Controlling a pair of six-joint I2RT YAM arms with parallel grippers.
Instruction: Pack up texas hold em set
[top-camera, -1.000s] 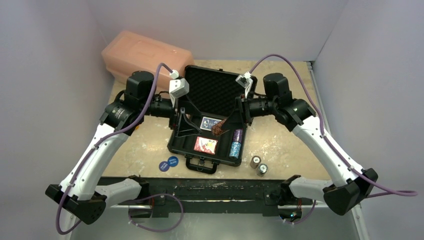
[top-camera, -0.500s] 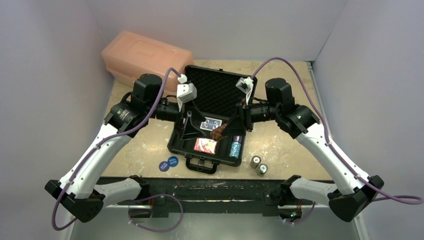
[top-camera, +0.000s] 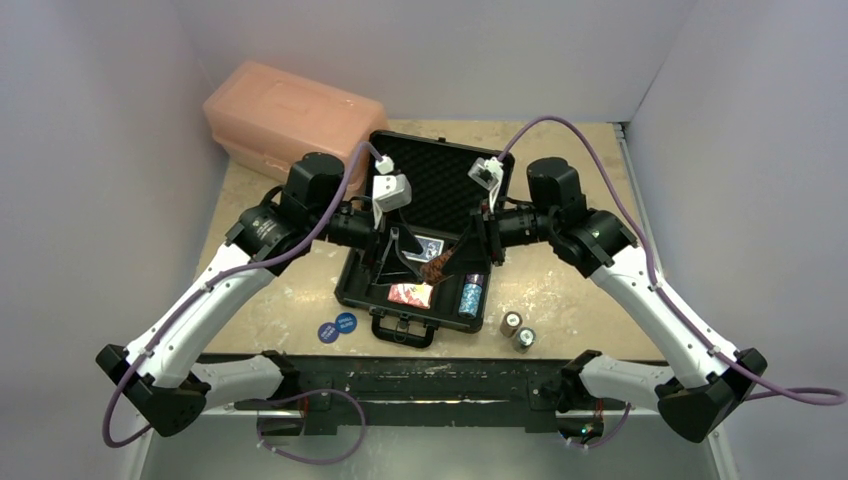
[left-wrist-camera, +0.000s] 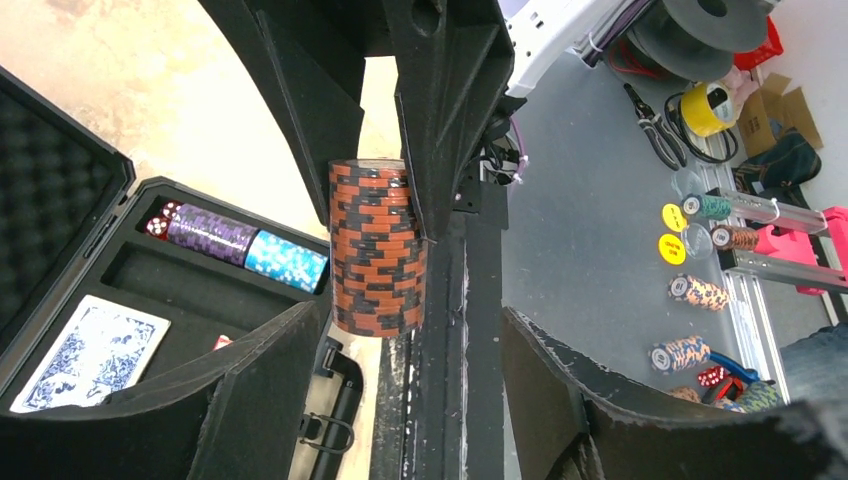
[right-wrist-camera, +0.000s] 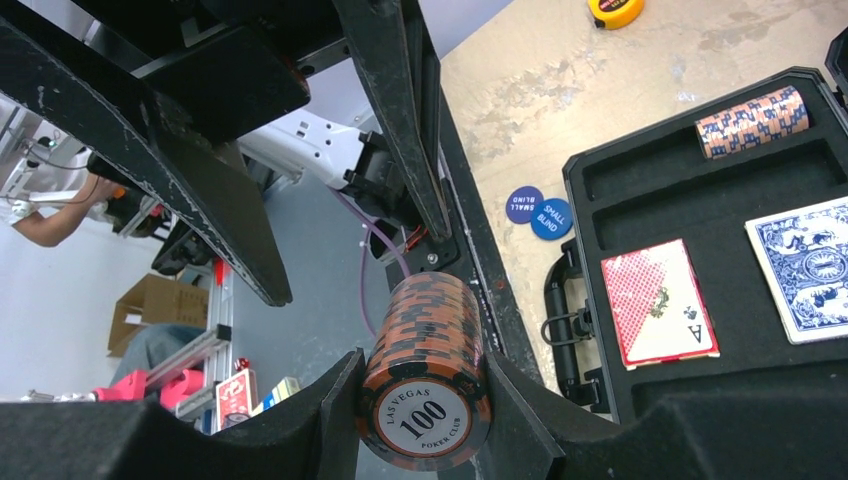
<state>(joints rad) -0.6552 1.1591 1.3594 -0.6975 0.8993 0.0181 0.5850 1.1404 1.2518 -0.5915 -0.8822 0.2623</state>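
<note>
Left gripper (top-camera: 397, 266) moved over briefcase (top-camera: 440, 185) — right wrist shows chip stack (right-wrist-camera: 428, 385) clamped.

The left arm (top-camera: 215, 290) and right arm (top-camera: 650, 290) bend inward toward each other, the left end effector (left-wrist-camera: 410, 318) spread wide, the right end effector (right-wrist-camera: 420, 390) clamping an orange-and-black poker chip stack (right-wrist-camera: 428, 345).
</note>
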